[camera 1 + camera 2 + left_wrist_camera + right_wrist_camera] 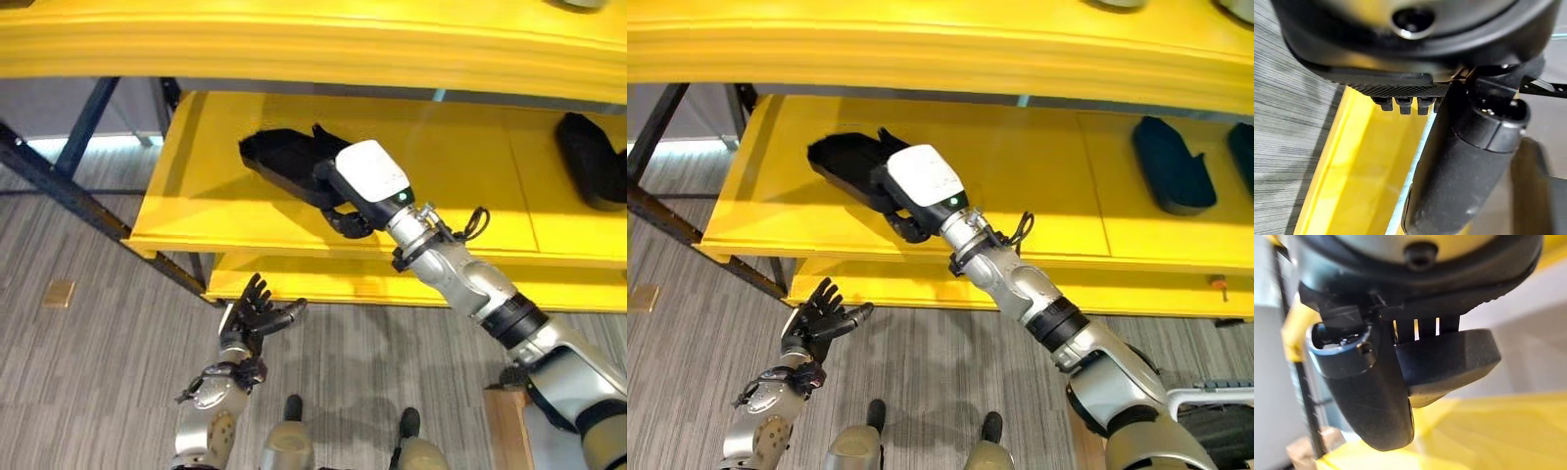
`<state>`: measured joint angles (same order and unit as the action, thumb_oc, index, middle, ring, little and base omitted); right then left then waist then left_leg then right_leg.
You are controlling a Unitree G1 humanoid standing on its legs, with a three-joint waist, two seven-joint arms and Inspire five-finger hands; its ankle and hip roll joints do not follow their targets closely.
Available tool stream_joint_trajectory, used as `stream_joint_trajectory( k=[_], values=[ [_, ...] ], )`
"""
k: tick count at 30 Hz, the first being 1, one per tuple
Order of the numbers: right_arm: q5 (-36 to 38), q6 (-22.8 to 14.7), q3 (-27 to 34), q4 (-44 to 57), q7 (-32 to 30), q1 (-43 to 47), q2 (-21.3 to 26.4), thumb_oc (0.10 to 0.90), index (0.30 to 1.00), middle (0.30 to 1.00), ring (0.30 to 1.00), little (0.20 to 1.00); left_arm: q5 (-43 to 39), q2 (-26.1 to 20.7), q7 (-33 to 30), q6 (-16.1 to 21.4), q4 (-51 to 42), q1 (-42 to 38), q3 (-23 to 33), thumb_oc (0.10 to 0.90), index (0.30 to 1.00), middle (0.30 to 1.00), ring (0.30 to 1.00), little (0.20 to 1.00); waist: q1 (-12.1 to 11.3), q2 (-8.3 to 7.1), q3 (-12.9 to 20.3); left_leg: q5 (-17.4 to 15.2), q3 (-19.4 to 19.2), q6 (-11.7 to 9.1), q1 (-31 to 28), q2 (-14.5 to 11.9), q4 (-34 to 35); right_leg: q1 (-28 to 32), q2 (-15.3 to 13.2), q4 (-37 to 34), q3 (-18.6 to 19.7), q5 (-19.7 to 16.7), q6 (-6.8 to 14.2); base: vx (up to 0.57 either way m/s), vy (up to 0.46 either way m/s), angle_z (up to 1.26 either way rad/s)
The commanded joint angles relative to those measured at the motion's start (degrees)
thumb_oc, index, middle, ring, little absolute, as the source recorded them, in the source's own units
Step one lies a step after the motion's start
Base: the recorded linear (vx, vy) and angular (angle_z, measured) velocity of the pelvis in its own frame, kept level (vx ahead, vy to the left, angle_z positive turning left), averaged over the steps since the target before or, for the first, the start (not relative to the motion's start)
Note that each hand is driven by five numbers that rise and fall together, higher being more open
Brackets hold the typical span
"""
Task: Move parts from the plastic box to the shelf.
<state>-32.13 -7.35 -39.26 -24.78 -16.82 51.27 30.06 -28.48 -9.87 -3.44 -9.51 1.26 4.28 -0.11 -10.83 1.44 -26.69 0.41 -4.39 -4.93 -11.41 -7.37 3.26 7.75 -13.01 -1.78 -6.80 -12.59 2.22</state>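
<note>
At the middle shelf: a black part (847,166) is held up over the left end of the yellow board, long and shallow, its far tip pointing mostly to the left.
Right hand: the right hand (911,220) reaches in over the shelf's front edge and grips the near end of that part; in its wrist view the thumb and the row of fingers (1420,328) close on the part's dark edge from either side.
Shelf: the yellow shelf (460,166) has another board above and one below, on a dark steel frame (59,186).
Other parts: a second black part (1172,176) lies far off at the right end of the same board.
Left hand: the left hand (253,315) hangs low over the striped grey floor (88,392), before the lowest board, fingers spread and straight, holding nothing.
</note>
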Motion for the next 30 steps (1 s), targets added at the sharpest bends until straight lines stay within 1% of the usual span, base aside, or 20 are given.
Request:
stream_joint_trajectory(
  k=[1,2,3,4,5,6,7,9,10,11,12,17,20,23,26,27,30],
  values=[
    [4.06,1.48,2.93,-1.85,-8.18,14.99,2.15,0.400,0.300,0.300,0.300,0.300,-0.66,3.08,1.78,4.76,-6.38,-0.41,-2.33,0.900,1.000,1.000,1.000,1.000,1.04,2.74,1.13,6.18,-2.57,1.87,2.20,-1.55,1.74,1.95,0.41,2.79,-0.29,6.61,0.66,-0.06,0.064,0.01],
    [4.66,1.98,2.43,-4.30,-8.38,16.56,2.37,0.400,0.300,0.300,0.300,0.300,-0.74,2.65,1.82,4.81,-6.29,-0.75,-2.63,0.900,1.000,1.000,1.000,1.000,0.85,2.97,0.34,6.17,-2.56,1.77,2.57,-1.47,1.74,1.71,0.23,2.73,-0.40,6.58,0.66,-0.06,0.064,-0.03],
    [4.72,1.91,2.32,-4.48,-8.45,16.75,2.33,0.400,0.300,0.300,0.300,0.300,-0.75,2.69,1.82,4.81,-6.27,-0.83,-2.58,0.900,1.000,1.000,1.000,1.000,0.87,2.99,0.25,6.17,-2.59,1.77,2.55,-1.47,1.74,1.71,0.23,2.75,-0.37,6.58,0.66,-0.06,0.040,-0.06],
    [5.25,2.15,2.23,-7.58,-9.55,19.00,3.05,0.400,0.300,0.300,0.300,0.300,-1.08,2.31,1.63,4.85,-6.40,-1.21,-3.03,0.900,1.000,1.000,1.000,1.000,0.62,3.23,-1.16,6.24,-2.57,1.62,3.15,-1.34,1.74,1.34,0.10,2.65,-0.64,6.50,0.66,-0.05,0.032,-0.07],
    [5.46,2.38,1.46,-9.52,-9.96,20.65,3.51,0.400,0.300,0.300,0.300,0.300,-1.24,2.29,1.52,4.88,-6.29,-1.47,-3.24,0.900,1.000,1.000,1.000,1.000,0.53,3.40,-1.85,6.24,-2.57,1.53,3.43,-1.31,1.74,1.11,0.02,2.61,-0.64,6.45,0.68,-0.05,0.032,-0.07],
    [5.52,2.30,1.32,-9.71,-10.03,20.86,3.48,0.400,0.300,0.300,0.300,0.300,-1.24,2.36,1.52,4.88,-6.27,-1.56,-3.18,0.900,1.000,1.000,1.000,1.000,0.56,3.44,-1.95,6.24,-2.60,1.53,3.41,-1.32,1.74,1.10,0.03,2.64,-0.60,6.44,0.68,-0.07,0.022,-0.06],
    [6.88,2.47,1.30,-13.24,-11.04,22.65,4.13,0.400,0.300,0.300,0.300,0.300,-1.60,2.13,1.19,5.04,-6.36,-2.10,-3.60,0.900,1.000,1.000,1.000,1.000,0.54,3.70,-3.10,6.31,-2.54,1.34,4.14,-1.31,1.74,0.57,-0.04,2.47,-0.75,6.37,0.61,-0.06,0.014,-0.06],
    [8.38,2.84,0.64,-16.88,-11.63,24.18,4.70,0.400,0.300,0.300,0.300,0.300,-1.95,1.98,0.80,5.13,-6.31,-2.62,-3.88,0.900,1.000,1.000,1.000,1.000,0.59,3.93,-3.10,6.35,-2.41,1.21,5.68,-1.34,1.74,-0.97,0.02,2.38,-0.71,6.16,0.59,-0.05,0.006,-0.06],
    [8.43,2.77,0.56,-17.01,-11.67,24.34,4.69,0.400,0.300,0.300,0.300,0.300,-1.96,2.01,0.79,5.12,-6.31,-2.70,-3.84,0.900,1.000,1.000,1.000,1.000,0.59,3.93,-3.10,6.38,-2.42,1.21,5.78,-1.34,1.74,-1.12,0.02,2.47,-0.68,6.17,0.58,-0.04,0.004,-0.06],
    [9.82,3.03,0.45,-19.40,-12.45,25.26,5.28,0.400,0.300,0.300,0.300,0.300,-2.21,2.25,0.40,5.37,-6.05,-3.11,-4.08,0.900,1.000,1.000,1.000,1.000,0.84,4.14,-3.10,6.31,-2.47,1.10,7.09,-1.35,1.69,-2.45,0.07,2.37,-0.60,6.01,0.58,-0.02,0.003,-0.06],
    [10.34,3.16,0.59,-20.31,-12.82,25.37,5.48,0.400,0.300,0.300,0.300,0.300,-2.32,2.34,0.27,5.46,-6.05,-3.19,-4.24,0.900,1.000,1.000,1.000,1.000,1.02,4.12,-3.10,5.93,-2.50,1.03,7.21,-1.30,1.73,-2.51,0.05,2.28,-0.66,6.21,0.63,-0.02,-0.005,-0.07],
    [12.97,3.58,3.62,-25.95,-16.22,25.04,6.08,0.400,0.300,0.300,0.300,0.300,-2.80,2.67,-0.43,5.78,-5.89,-3.90,-5.12,0.900,1.000,1.000,1.000,1.000,2.12,4.35,-3.10,5.41,-2.44,0.83,8.91,-1.23,1.74,-4.24,-0.13,2.01,-0.91,5.89,0.64,-0.01,-0.011,-0.05],
    [14.62,4.13,6.00,-29.59,-18.26,25.11,5.57,0.400,0.300,0.300,0.300,0.300,-3.10,2.84,-0.50,5.87,-5.78,-3.73,-5.78,0.900,1.000,1.000,1.000,1.000,2.66,4.82,-3.10,5.01,-2.55,0.74,9.43,-1.29,1.74,-4.91,-0.19,1.90,-1.19,5.84,0.67,-0.02,-0.017,-0.06],
    [15.01,4.33,7.01,-31.39,-19.68,25.59,5.28,0.400,0.300,0.300,0.300,0.300,-3.29,2.61,-0.59,5.85,-5.83,-3.91,-6.74,0.900,1.000,1.000,1.000,1.000,3.17,5.43,-3.10,4.84,-2.67,0.58,9.77,-1.50,1.74,-5.52,-0.30,1.92,-1.41,5.74,0.76,-0.02,-0.025,-0.06],
    [15.31,4.22,6.32,-32.41,-19.82,26.51,5.32,0.400,0.300,0.300,0.300,0.300,-3.43,2.49,-0.53,5.72,-5.89,-4.14,-7.35,0.900,1.000,1.000,1.000,1.000,3.83,6.39,-3.10,4.90,-2.66,0.48,10.29,-1.78,1.74,-6.32,-0.08,2.05,-1.39,5.65,0.86,-0.01,-0.026,-0.02],
    [14.59,4.02,4.51,-32.07,-19.06,27.56,5.24,0.400,0.300,0.300,0.300,0.300,-3.60,2.45,-0.52,5.73,-5.83,-4.40,-7.48,0.900,1.000,1.000,1.000,1.000,4.09,6.69,-3.10,4.91,-2.58,0.39,10.53,-1.89,1.74,-6.58,0.13,1.97,-1.19,5.58,0.92,-0.01,-0.043,-0.05],
    [14.26,3.43,1.97,-32.51,-18.02,28.84,5.11,0.400,0.300,0.300,0.300,0.300,-3.57,2.44,-0.44,5.80,-6.05,-4.57,-7.28,0.900,1.000,1.000,1.000,1.000,4.06,6.96,-3.10,5.08,-2.54,0.36,10.72,-2.12,1.74,-6.73,0.32,1.97,-1.17,5.53,0.99,0.00,-0.038,-0.04]
  ],
)
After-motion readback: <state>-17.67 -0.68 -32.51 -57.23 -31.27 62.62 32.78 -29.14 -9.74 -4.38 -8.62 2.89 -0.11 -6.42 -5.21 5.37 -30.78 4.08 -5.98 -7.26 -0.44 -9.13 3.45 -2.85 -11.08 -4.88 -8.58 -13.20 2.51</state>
